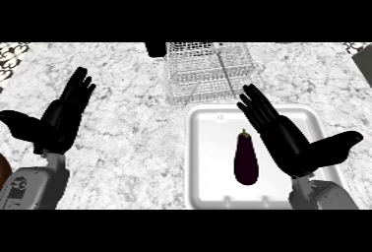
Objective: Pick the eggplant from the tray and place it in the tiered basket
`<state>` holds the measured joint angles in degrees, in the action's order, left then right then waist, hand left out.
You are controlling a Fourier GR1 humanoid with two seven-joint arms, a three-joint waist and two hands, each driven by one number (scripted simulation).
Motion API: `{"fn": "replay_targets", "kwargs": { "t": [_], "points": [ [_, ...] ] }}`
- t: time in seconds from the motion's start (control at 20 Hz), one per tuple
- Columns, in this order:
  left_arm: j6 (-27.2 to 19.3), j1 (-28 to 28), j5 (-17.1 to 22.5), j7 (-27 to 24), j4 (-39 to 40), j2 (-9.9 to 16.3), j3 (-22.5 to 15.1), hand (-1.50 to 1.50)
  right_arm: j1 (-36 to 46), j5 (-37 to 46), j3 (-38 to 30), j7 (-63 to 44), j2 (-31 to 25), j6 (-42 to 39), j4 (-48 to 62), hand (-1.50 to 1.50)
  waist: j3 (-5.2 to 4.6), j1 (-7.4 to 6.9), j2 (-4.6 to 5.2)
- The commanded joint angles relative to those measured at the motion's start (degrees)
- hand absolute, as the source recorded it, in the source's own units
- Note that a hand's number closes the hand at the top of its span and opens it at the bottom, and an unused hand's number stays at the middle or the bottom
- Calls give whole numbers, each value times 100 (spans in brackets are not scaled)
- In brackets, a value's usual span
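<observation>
Now the dark purple eggplant (246, 162) lies in the white tray (205, 147); the right hand (291, 140) hovers spread beside it, near the wire tiered basket (207, 74).

Dark purple eggplant (245, 161) lying lengthwise in white tray (210, 162), wire tiered basket (207, 74) just beyond

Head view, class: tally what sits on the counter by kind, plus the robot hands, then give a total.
Eggplant: 1
Tray: 1
Wire basket: 1
Robot hand: 2, left robot hand and right robot hand, both open
Total: 5
</observation>
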<state>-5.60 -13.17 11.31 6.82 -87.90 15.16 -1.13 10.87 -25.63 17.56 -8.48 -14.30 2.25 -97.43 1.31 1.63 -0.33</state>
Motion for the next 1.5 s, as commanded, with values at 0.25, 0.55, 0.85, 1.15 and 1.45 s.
{"fn": "replay_targets", "kwargs": {
  "t": [0.25, 0.55, 0.85, 1.15, 1.45],
  "points": [
    [255, 420, -13, 301, 341, -123, -344, 0, -752, 2330, -562, 1430, -599, 1536, -795, 150, -143, 179, -44],
    [339, 428, 141, 532, 312, -307, -486, 0, -2088, 3432, -1095, 2214, 320, 3868, -413, -150, -132, 108, 4],
    [539, 450, 199, 655, 193, -247, -538, 0, -3190, 5513, 184, 827, -137, 4072, -1332, -150, -164, -64, 6],
    [431, 362, 70, 616, 221, -321, -603, 0, -3998, 7431, 104, -671, -193, 3819, -1345, -150, -219, -7, 70],
    [361, 323, 24, 574, 182, -413, -645, 0, -4221, 9003, 58, -2256, 243, 2792, -1801, -150, -228, -144, 120]
  ]
}}
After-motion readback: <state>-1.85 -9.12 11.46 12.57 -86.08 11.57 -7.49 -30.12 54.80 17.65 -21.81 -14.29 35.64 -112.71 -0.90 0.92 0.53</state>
